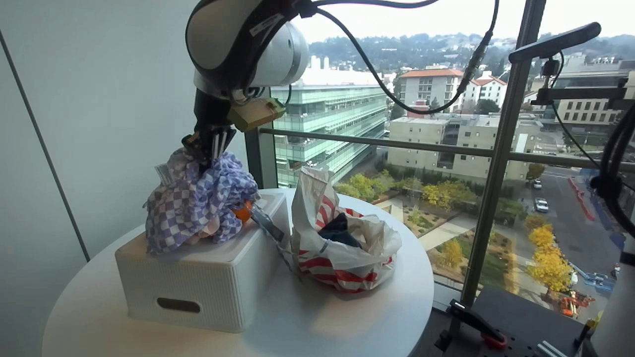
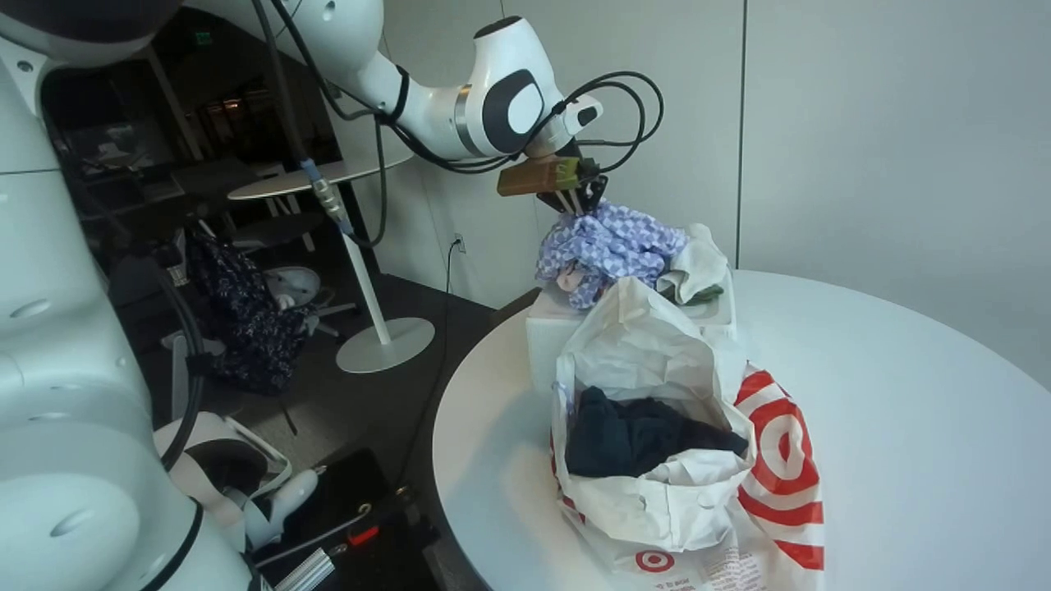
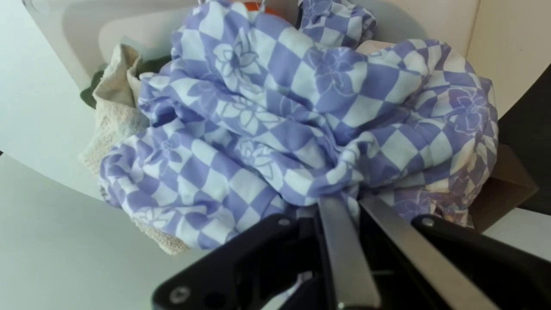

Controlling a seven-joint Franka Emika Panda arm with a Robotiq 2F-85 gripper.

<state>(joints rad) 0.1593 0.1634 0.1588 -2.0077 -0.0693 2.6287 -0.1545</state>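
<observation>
The gripper (image 1: 207, 159) pinches a checked cloth (image 1: 193, 198) (purple and white) over a ribbed box (image 1: 213, 282). A striped bag (image 1: 342, 263) nearby holds dark fabric (image 1: 340, 231).

Lower links (image 2: 66, 394): thick, white, rising at the edge of an exterior view.
Forearm (image 2: 435, 119): extended outward, sloping gently down.
Wrist (image 2: 517, 107): bent so the flange faces downward.
Hand (image 1: 208, 158): black, hanging below the wrist, slightly tilted.
Fingers (image 3: 348, 258): two gray strips side by side, drawn close with a slim gap; the tips are partly hidden, so their pressure is hard to judge.
Knuckles (image 3: 267, 249): dark, flanking the fingers.
Cables (image 1: 421, 111): black, looping loosely from the arm.
</observation>
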